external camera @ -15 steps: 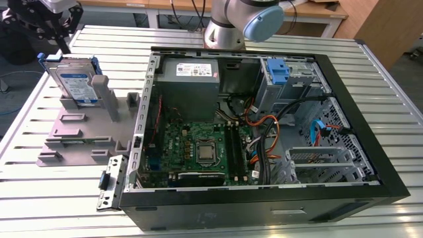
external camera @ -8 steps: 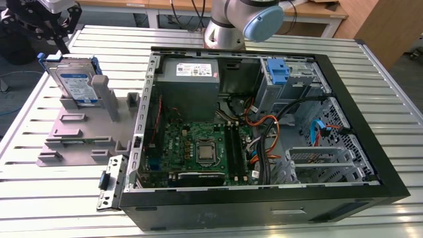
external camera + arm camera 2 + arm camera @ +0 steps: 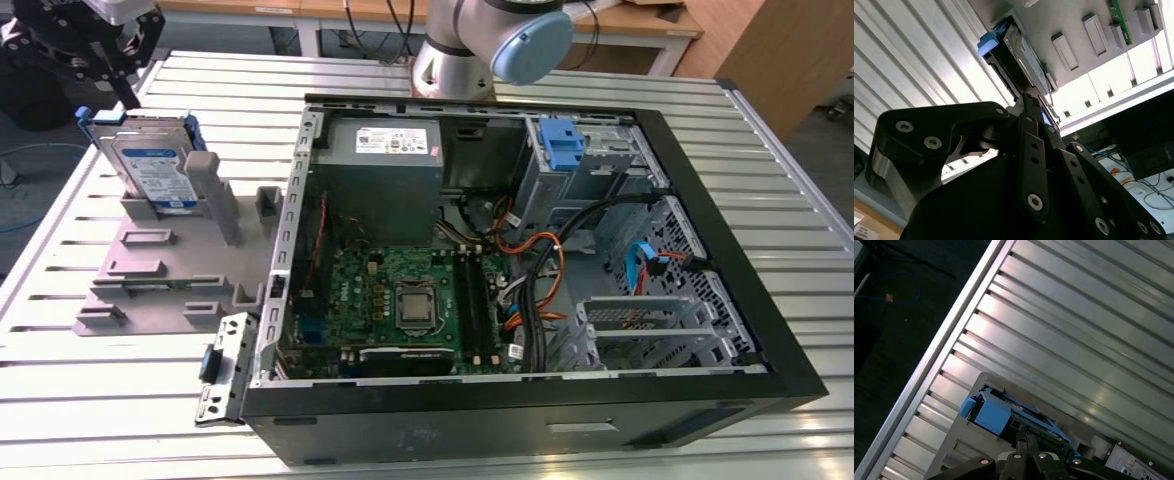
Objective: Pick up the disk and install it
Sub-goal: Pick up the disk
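The disk (image 3: 150, 165) stands up on its thin edge in a grey holder (image 3: 160, 270), at about ten o'clock in the exterior view. It is a flat, silver-grey metal slab with square corners. It has a white and blue label on its wide face and blue plastic round its rim. The holder is dull grey plastic, made of blocky posts and slots.

The black gripper (image 3: 130, 95) hangs right over the top edge of the disk, at twelve o'clock from it. It is made of hard, dark bars joined with round silver screws. I cannot tell if its grip is wide or pressed together, or if it touches the disk. In the first wrist view the disk (image 3: 989, 412) shows a chunky blue corner just past the gripper's tip.

The table (image 3: 80, 400) is shiny metal with long ridges. At three o'clock from the disk lies a big computer case (image 3: 774, 300), black and boxy, with its side off. Inside are a bumpy green board (image 3: 400, 300), a grey metal box (image 3: 387, 150), a blue latch piece (image 3: 566, 145) and bendy orange wires (image 3: 547, 260). The smooth, round arm (image 3: 487, 35) rises at twelve o'clock.
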Robot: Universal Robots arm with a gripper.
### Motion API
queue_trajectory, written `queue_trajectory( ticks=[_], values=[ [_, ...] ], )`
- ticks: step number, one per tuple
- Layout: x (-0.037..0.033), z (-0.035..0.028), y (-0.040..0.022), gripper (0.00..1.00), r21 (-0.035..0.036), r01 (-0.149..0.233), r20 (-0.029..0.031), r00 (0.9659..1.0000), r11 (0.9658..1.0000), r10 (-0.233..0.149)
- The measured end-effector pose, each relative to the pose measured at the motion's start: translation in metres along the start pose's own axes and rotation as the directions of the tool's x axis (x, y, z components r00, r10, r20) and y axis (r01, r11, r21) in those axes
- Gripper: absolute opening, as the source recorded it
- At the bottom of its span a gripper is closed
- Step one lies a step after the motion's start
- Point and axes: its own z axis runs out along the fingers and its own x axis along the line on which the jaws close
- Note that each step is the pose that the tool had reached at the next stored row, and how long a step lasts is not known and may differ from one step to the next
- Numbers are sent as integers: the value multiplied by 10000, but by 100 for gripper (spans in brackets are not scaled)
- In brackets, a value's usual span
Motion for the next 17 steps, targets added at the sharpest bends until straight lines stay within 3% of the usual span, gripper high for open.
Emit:
queue_trajectory(
  ticks=[4, 8, 13, 17],
  values=[
    [0, 3, 0, 11, -20, 734, -34, 9973, 9973, -734],
    [0, 6, -1, 11, -37, 1441, -69, 9895, 9896, -1441],
    [0, 11, -1, 11, -59, 2326, -113, 9725, 9726, -2327],
    [0, 14, -1, 11, -79, 3016, -147, 9533, 9534, -3017]
  ],
)
